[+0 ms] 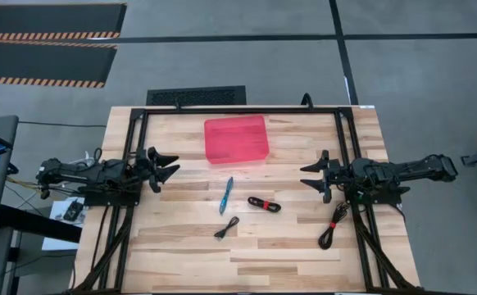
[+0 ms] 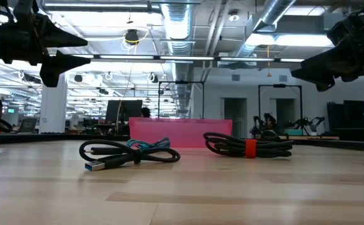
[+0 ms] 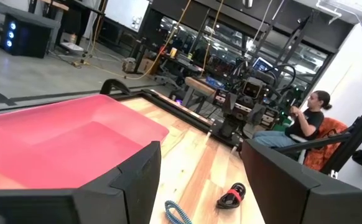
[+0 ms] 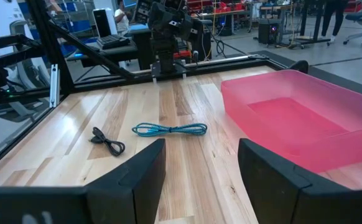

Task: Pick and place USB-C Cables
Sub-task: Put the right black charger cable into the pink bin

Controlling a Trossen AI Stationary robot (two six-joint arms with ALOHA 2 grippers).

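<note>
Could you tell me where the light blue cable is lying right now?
In the high view the light blue cable lies on the bare table near its middle, just in front of the red tray, with the red-and-black cable to its right.

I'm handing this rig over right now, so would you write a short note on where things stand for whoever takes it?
Left gripper: open, empty, raised at the table's left side.
Right gripper: open, empty, raised at the right side.
Red tray: at the table's far middle, nothing in it.
Cables, all loose on the wood: light blue cable in the centre, red-and-black cable just right of it, small black cable nearer the front edge, larger black cable with a red tie at front right, beneath the right arm.
Done: no cable placed.
Left: all four cables.
</note>
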